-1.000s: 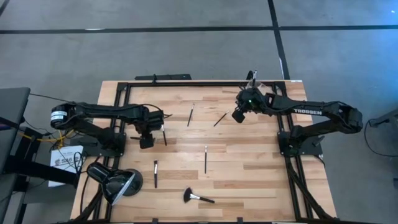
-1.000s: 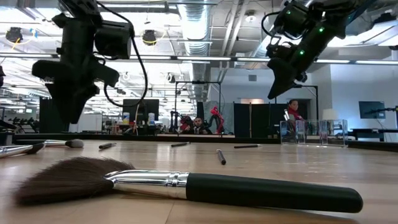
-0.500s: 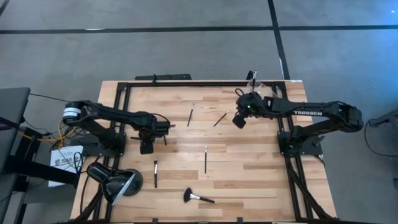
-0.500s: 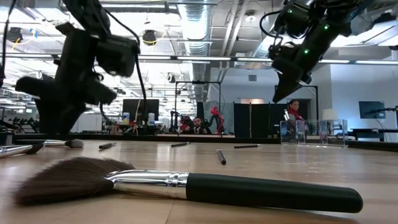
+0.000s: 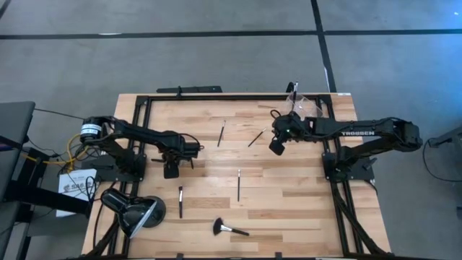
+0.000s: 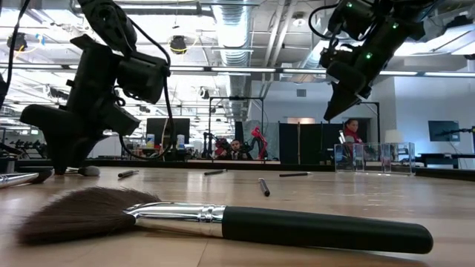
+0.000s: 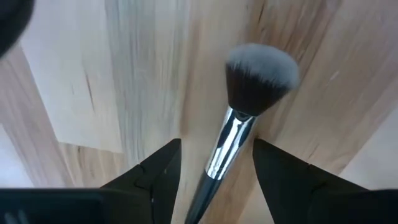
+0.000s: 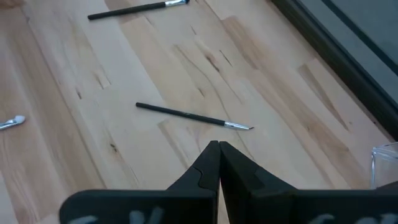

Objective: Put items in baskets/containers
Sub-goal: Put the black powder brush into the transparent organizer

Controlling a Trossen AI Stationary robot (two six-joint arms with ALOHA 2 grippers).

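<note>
I've got the left gripper (image 5: 171,168) low over the table (image 5: 289,209) at frame left, jaws open w/ a fluffy-headed brush (image 7: 245,112) lying between them untouched, handle running back toward the wrist. Right gripper (image 5: 276,148) hangs upper right, shut, empty, nr a thin brush (image 8: 194,117). Clear holder (image 6: 372,157) sits far right.
</note>
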